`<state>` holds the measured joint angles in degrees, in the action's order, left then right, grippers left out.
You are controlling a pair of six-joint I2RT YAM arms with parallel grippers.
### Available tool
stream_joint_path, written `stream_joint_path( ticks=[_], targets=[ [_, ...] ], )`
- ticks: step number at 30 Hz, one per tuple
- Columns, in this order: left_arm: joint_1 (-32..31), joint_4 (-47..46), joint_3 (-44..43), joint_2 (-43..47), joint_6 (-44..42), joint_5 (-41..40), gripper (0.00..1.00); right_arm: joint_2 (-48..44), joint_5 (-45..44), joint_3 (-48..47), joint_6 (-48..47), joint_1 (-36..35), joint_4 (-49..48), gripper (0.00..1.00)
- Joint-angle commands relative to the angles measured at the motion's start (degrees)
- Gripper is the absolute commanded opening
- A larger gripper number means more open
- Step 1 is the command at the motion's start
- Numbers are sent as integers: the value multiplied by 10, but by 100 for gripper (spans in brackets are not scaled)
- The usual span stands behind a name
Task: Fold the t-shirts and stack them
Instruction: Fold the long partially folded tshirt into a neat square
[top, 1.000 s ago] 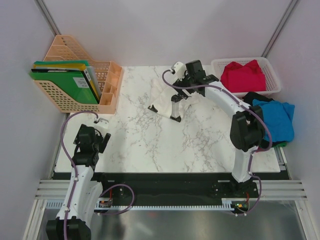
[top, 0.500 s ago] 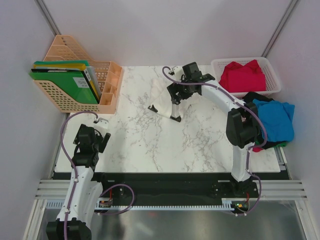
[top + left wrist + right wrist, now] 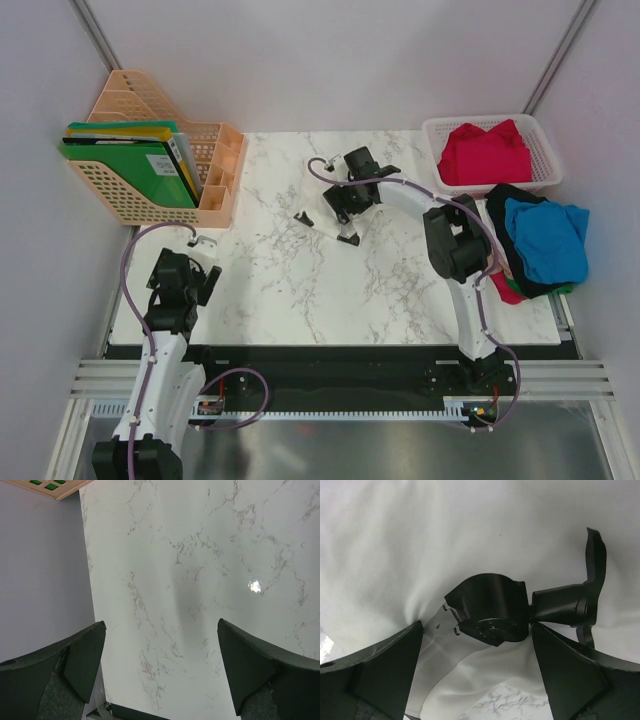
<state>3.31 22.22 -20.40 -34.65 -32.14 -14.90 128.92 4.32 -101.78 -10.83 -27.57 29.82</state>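
A white t-shirt [image 3: 470, 530] fills the right wrist view, rumpled, with bare marble showing at the bottom. My right gripper [image 3: 477, 672] [image 3: 326, 227] is open low over it at the table's back middle. A black and grey robot arm is printed on the cloth ahead of the jaws. A red t-shirt [image 3: 487, 150] sits in the white basket [image 3: 545, 140]. A blue t-shirt [image 3: 548, 238] lies on a black one [image 3: 503, 200] at the right edge. My left gripper [image 3: 160, 670] [image 3: 200, 241] is open over bare marble at the near left.
Peach file racks holding green folders [image 3: 140, 160] stand at the back left corner. The table's left edge [image 3: 90, 595] meets a grey wall right beside the left gripper. A bit of red cloth [image 3: 508, 291] pokes out under the pile at the right.
The right wrist has swung left and a little nearer, folding the arm. The white shirt, under the gripper before, still lies nearly the same. The left arm has not moved.
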Motion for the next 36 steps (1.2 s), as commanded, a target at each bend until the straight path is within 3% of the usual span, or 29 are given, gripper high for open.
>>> stream_joint_path(
  ticks=[1,8,15,19,26,29,33,36],
  targets=[
    [2,-16,-1,-2,12,7,100,-38,-4,69,-23,-41,16,98],
    [2,-15,0,5,12,7,100,-158,39,249,-36,-96,36,98],
    [2,-17,0,2,11,9,100,-237,35,326,-37,-107,24,98],
    [3,-17,0,6,11,6,100,-255,50,319,-38,-109,34,98],
    [3,-15,1,6,12,5,100,-374,107,161,-56,-111,172,98],
    [2,-17,1,3,12,5,100,-406,113,134,-67,-111,187,98],
    [3,-17,1,3,12,5,100,-401,49,154,-106,-109,166,98],
    [2,-16,0,5,11,3,100,-372,30,183,-125,-87,135,91]
  ],
)
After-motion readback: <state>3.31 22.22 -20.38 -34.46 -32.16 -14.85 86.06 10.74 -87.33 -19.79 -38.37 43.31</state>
